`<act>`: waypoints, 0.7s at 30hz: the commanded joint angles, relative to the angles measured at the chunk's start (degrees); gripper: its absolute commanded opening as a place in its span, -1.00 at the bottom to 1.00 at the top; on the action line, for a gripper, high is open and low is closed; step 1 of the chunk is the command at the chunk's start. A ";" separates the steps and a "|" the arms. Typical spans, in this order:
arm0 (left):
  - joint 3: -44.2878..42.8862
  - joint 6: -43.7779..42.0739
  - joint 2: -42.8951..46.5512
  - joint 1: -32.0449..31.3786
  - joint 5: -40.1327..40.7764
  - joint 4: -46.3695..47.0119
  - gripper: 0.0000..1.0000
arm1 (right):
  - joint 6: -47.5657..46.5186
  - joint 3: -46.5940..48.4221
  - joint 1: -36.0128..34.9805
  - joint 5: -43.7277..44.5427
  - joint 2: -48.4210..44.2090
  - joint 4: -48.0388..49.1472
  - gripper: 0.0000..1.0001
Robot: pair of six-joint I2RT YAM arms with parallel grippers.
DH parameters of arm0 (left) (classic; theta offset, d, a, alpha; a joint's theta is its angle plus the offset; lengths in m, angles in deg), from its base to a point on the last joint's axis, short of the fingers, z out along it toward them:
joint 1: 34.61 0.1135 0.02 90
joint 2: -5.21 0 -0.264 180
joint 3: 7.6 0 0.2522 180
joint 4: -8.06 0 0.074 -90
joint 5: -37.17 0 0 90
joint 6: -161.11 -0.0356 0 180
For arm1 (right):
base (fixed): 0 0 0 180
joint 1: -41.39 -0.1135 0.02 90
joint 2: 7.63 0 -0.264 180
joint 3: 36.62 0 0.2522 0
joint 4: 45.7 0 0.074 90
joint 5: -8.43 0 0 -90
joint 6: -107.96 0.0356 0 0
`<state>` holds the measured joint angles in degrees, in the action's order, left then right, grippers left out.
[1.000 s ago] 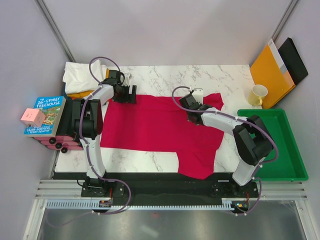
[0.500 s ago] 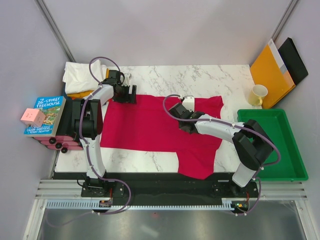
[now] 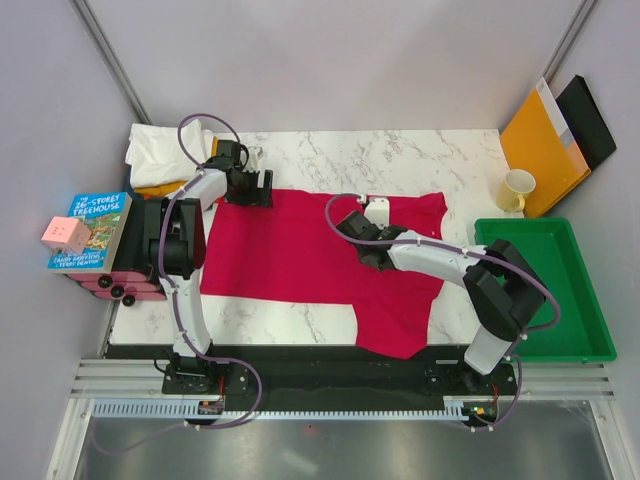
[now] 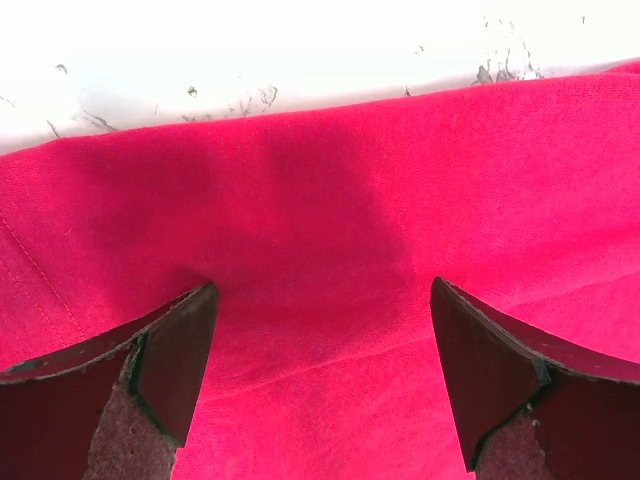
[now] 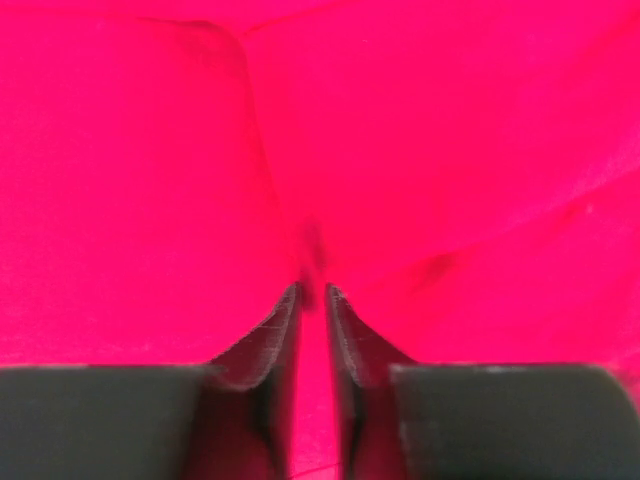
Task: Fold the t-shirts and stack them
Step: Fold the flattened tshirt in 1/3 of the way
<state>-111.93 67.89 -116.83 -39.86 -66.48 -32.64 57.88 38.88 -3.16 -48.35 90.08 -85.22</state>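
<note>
Red t-shirt (image 3: 290, 250): spread flat across the counter (image 3: 400, 155), one part lapping over the near edge.
Left claw (image 4: 322, 300): wide, over the shirt's far-left hem, gripping nothing.
Right claw (image 5: 312, 292): narrow slit, tips at a crease well in from the shirt's far edge; cannot tell whether cloth is pinched.
White t-shirt (image 3: 165, 150): far left corner.

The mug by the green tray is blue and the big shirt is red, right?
The mug is pale yellow, not blue; the top view shows it. It does stand by the green tray, and the big shirt is red.
</note>
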 commanded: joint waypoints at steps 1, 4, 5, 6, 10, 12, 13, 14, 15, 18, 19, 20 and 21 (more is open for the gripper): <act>0.74 0.41 -1.10 0.16 -0.94 -1.01 0.89 | 1.83 0.49 -0.53 2.63 -1.55 -1.40 -0.17; 0.57 0.24 -0.57 0.16 -1.03 -0.92 0.89 | -0.27 3.81 0.08 6.32 -2.44 -2.98 0.28; 0.65 0.24 -0.40 0.16 -1.03 -0.92 0.89 | -0.72 4.70 1.56 6.86 -2.61 -4.29 0.32; 0.57 0.24 -0.22 0.16 -0.94 -1.01 0.89 | -1.24 5.41 2.62 7.39 -3.05 -4.65 0.34; 0.65 0.23 0.22 0.16 -0.94 -1.01 0.89 | -3.44 4.20 9.30 8.80 -6.47 -4.22 0.33; 0.83 0.23 0.22 0.16 -1.03 -0.92 0.89 | -4.15 2.52 14.83 6.88 -6.83 -3.16 0.22; 0.83 0.32 0.22 0.16 -0.85 -0.92 0.89 | -4.15 0.69 16.33 6.08 -6.92 -1.85 0.17; 0.91 0.24 0.40 0.16 -0.85 -1.01 0.89 | -4.41 -0.29 18.78 5.55 -7.09 -1.14 0.12; 1.09 0.32 0.31 0.16 -0.85 -0.92 0.89 | -4.41 -1.08 19.67 4.24 -7.10 -0.44 0.07; 1.27 0.24 0.31 0.16 -0.85 -0.92 0.89 | -3.97 -2.58 21.53 3.01 -6.48 0.27 0.04; 1.35 0.15 0.40 0.16 -0.77 -1.01 0.89 | -3.71 -3.19 21.70 3.09 -6.05 0.36 0.04; 1.44 0.15 0.40 0.16 -0.68 -1.10 0.89 | -3.45 -3.55 22.05 3.09 -5.78 0.45 0.04; 1.44 -0.03 0.48 0.16 -0.59 -1.01 0.89 | -3.36 -3.99 22.14 2.74 -5.60 0.62 0.04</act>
<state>-111.90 67.89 -116.79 -39.86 -66.48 -32.64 54.34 36.45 19.24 -43.89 84.07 -86.03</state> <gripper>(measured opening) 0.943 0.523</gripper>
